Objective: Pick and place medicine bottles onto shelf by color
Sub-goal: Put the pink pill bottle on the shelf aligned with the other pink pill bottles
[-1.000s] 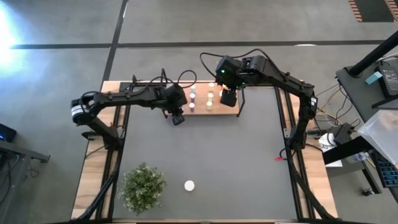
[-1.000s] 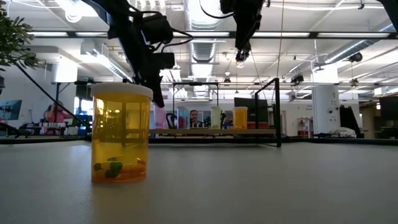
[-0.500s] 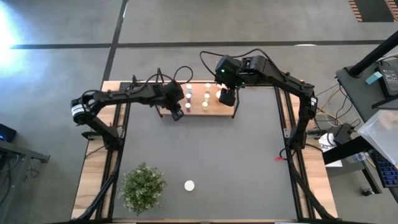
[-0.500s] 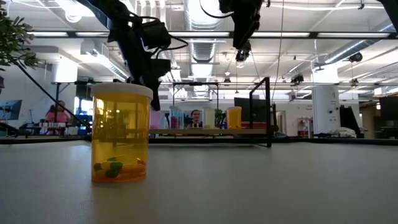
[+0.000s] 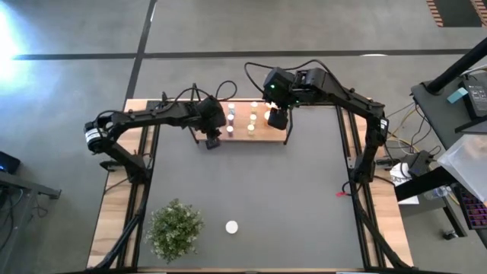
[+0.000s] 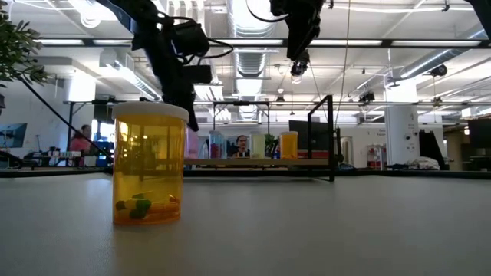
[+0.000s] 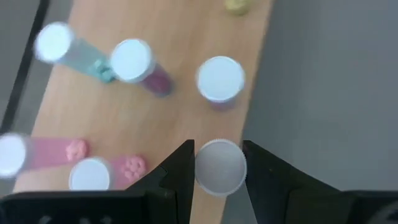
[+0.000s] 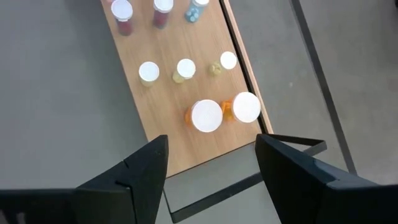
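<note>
Left wrist view: your left gripper (image 7: 219,163) jaws pinch a white-capped round bottle (image 7: 219,167) over the smooth wooden shelf (image 7: 180,124) edge. Right gripper (image 8: 208,167) jaws spread, empty, above shelf's orange bottles (image 8: 214,113).

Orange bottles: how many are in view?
3 orange bottles: two at the shelf's end under the right gripper, one on the table beside the plant. Others may be hidden.

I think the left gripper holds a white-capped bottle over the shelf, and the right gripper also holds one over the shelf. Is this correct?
Only partly. The left gripper does hold a white-capped bottle at the shelf. But the right gripper is open and holds nothing, as the right wrist view shows; it only hovers above the shelf.
</note>
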`<state>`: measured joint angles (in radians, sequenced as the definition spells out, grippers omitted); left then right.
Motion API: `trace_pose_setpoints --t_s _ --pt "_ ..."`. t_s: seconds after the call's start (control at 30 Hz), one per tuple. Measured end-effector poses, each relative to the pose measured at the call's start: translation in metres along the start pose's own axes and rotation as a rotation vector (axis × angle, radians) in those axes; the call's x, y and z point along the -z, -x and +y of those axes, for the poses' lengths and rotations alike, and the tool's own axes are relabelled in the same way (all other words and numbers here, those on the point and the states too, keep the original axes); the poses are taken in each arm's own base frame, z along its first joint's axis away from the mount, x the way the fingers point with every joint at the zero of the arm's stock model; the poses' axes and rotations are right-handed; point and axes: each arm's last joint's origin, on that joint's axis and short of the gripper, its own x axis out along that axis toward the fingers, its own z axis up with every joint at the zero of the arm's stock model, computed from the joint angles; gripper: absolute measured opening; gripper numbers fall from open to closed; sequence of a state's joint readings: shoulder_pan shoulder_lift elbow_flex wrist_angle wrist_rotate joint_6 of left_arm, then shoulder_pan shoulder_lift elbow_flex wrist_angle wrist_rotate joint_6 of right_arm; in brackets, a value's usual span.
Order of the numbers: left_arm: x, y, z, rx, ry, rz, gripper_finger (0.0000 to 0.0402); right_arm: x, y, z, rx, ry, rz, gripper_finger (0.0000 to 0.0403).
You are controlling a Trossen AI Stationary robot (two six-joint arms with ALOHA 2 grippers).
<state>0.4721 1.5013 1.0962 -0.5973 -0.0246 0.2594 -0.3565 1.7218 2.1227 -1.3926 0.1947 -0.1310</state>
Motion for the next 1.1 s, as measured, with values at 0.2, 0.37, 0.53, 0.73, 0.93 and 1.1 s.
trace_pose_setpoints --t_s 0.2,0.37,0.53,0.73,0.93,1.1 --pt "0.008 -0.001 -0.003 0.056 -0.210 0.072 0.0101 0.000 0.000 0.000 0.000 0.000 0.000 0.0233" --pt "0.007 0.001 0.002 0.047 -0.209 0.067 0.0101 0.000 0.000 0.000 -0.001 0.000 0.000 0.0233" --pt "0.008 0.001 0.009 0.033 -0.193 0.065 0.0101 0.000 0.000 0.000 -0.001 -0.001 -0.002 0.0233" --pt "0.010 0.000 0.013 0.031 -0.177 0.068 0.0101 0.000 0.000 0.000 -0.002 -0.001 -0.004 0.0233" --pt "0.012 -0.002 0.011 0.068 -0.175 0.062 0.0101 -0.001 0.000 0.000 -0.002 -0.002 -0.007 0.0233" --pt "0.012 -0.002 0.011 0.064 -0.175 0.055 0.0101 -0.001 0.000 0.000 -0.002 -0.002 -0.008 0.0233"
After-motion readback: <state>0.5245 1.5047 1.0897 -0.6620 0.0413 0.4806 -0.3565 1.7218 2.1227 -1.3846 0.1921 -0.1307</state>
